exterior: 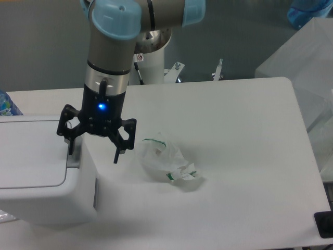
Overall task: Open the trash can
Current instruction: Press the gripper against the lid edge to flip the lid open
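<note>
The trash can [36, 172] is a large white box-shaped bin at the left edge of the table, its flat lid panel down and its grey push tab [74, 156] on the right side of the top. My gripper [92, 154] hangs open over the can's right edge. Its left fingertip is right above the grey tab; whether it touches the tab I cannot tell. Its right finger hangs past the can's side, over the table. Nothing is between the fingers.
A crumpled small white plastic bag with green marks [165, 162] lies on the white table [234, 146] just right of the gripper. A blue-labelled bottle [6, 105] peeks in at the far left. Clear plastic sheeting [302, 57] covers something at the right.
</note>
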`<action>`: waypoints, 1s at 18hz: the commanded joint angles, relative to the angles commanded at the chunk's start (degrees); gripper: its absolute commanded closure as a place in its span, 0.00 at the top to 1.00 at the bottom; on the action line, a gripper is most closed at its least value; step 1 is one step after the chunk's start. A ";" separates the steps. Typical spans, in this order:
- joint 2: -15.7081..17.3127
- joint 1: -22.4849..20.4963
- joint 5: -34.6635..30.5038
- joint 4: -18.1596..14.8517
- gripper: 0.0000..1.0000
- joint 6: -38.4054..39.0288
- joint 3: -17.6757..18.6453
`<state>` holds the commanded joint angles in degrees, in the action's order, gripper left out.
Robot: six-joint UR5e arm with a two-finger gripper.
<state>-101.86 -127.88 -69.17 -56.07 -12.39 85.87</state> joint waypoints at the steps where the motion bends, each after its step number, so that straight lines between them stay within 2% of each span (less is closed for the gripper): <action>1: 0.00 0.00 0.00 0.09 1.00 0.00 -0.09; 18: -0.09 -0.09 -0.44 0.09 1.00 -0.61 1.14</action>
<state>-101.95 -127.97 -69.61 -55.99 -13.01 87.01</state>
